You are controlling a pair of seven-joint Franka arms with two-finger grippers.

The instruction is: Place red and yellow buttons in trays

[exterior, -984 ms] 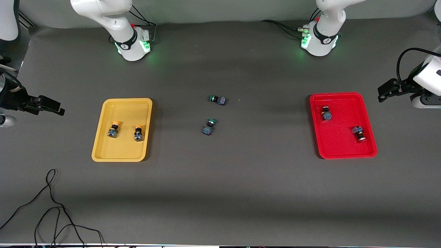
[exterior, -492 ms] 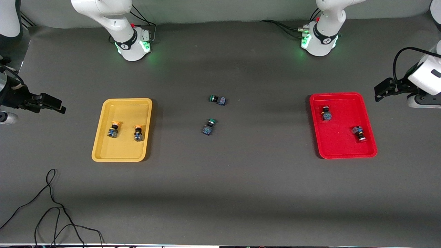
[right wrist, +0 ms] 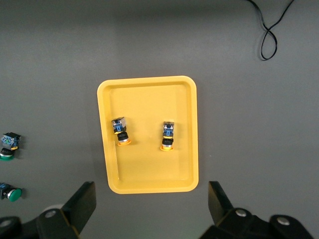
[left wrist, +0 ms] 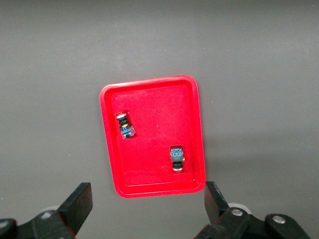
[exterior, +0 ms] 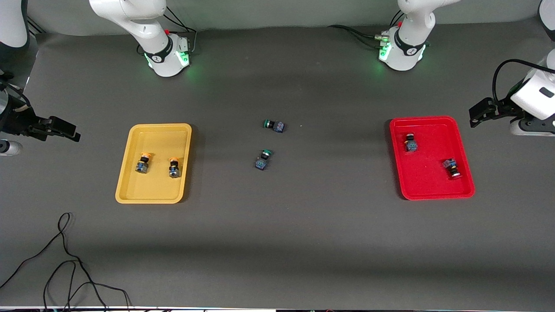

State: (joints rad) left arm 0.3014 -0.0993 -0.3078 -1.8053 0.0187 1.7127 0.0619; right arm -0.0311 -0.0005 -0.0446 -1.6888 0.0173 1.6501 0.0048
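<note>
Both grippers — left high over the red tray, right over the yellow tray — hung wide open, empty. The buttons looked light, stiff, slippery — best pinched across the square body.

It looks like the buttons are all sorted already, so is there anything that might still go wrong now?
Little seems at risk. Both yellow buttons lie in the yellow tray, both red buttons in the red tray. The left gripper and right gripper hang open above the trays; a descent might knock the loose buttons. The two green buttons lie mid-table and might be wrongly picked.
</note>
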